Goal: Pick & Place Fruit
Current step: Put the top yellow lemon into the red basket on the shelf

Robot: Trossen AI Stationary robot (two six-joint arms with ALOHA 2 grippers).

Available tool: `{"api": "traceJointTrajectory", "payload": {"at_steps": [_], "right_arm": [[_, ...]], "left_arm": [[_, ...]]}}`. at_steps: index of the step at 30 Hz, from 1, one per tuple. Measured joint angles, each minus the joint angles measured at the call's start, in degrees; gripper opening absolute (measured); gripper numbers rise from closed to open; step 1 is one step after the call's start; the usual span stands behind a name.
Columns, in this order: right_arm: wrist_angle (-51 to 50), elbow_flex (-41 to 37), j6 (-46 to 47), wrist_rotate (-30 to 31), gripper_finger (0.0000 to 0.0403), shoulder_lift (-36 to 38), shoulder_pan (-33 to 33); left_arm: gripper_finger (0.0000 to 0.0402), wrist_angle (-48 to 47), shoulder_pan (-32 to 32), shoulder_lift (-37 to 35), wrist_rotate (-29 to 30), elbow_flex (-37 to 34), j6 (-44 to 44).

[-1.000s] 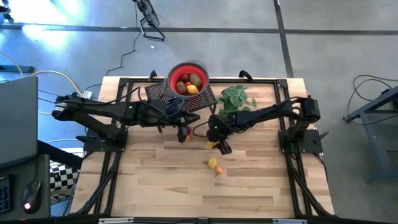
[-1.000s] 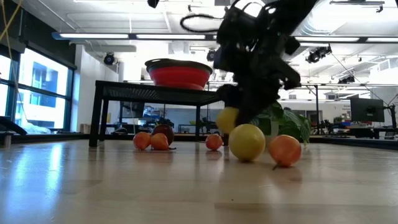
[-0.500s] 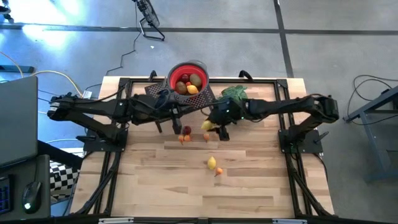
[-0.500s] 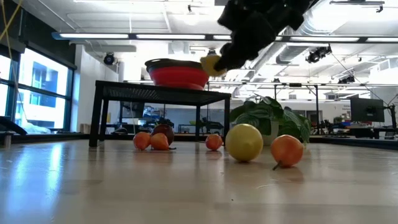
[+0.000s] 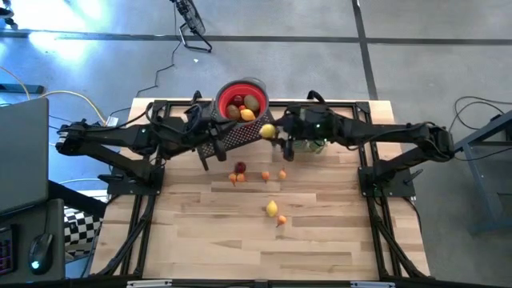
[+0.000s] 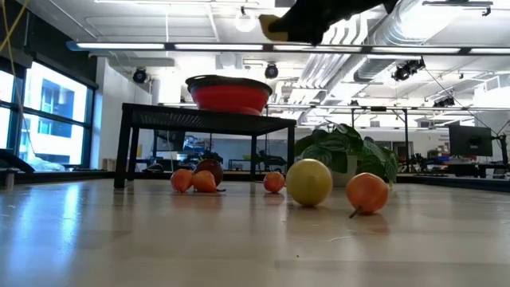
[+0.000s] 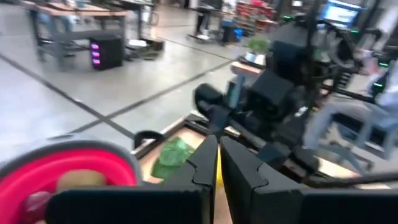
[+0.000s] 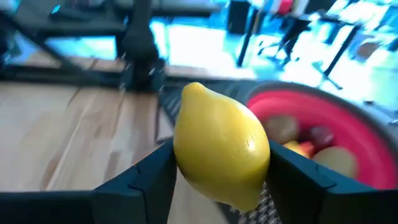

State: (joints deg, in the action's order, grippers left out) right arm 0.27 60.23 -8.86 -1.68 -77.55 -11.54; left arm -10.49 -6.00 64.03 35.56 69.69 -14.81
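A glossy yellow lemon [image 8: 221, 148] sits clamped between the right gripper [image 5: 270, 133]'s wide-set fingers, at about four o'clock off the red bowl [image 5: 242, 90] — its contents partly hidden. The left gripper [image 7: 213, 163], fingers pressed together, holds nothing.

A yellow lemon [image 5: 267, 131] hangs in the air just right of centre in the upper part of the high view. Red, green and yellow pieces [image 5: 242, 106] sit heaped together at top centre. Small orange balls [image 5: 265, 176] and a dark red one [image 5: 240, 167] lie scattered mid-frame; lower down, another lemon [image 5: 273, 209] lies close to an orange piece [image 5: 281, 220].
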Motion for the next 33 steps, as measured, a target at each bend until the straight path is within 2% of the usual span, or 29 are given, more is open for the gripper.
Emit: {"api": "traceJointTrajectory", "payload": {"at_steps": [4, 7, 13, 21, 26, 33], "right_arm": [[5.5, 0.0, 0.1, 0.1, 0.0201, 0.2, -1.5], [10.4, 0.1, 0.5, 0.3, 0.0204, -0.2, -2.2], [10.0, 4.0, 3.1, 2.5, 0.0203, -2.5, -2.5], [2.0, 16.0, 3.3, 4.8, 0.0205, -9.4, -2.6], [-4.2, 24.3, 3.3, 4.3, 0.0203, -15.1, -4.6], [-10.8, 31.8, 3.3, -2.2, 0.0204, -23.0, -9.8]], "left_arm": [[0.0019, -0.4, 0.0, -0.5, 4.2, 0.0, 0.0], [0.0019, -1.1, 0.0, -1.9, 5.3, 0.0, 0.0], [0.0019, -5.7, 0.0, -4.8, 5.2, 0.0, 0.0], [0.0019, -11.1, 0.0, -6.1, 4.2, 0.0, -0.4], [0.0019, -11.1, 0.0, -6.2, 3.8, 0.0, -0.5], [0.0019, -11.2, 0.0, -6.2, 3.7, 0.0, -0.4]]}}
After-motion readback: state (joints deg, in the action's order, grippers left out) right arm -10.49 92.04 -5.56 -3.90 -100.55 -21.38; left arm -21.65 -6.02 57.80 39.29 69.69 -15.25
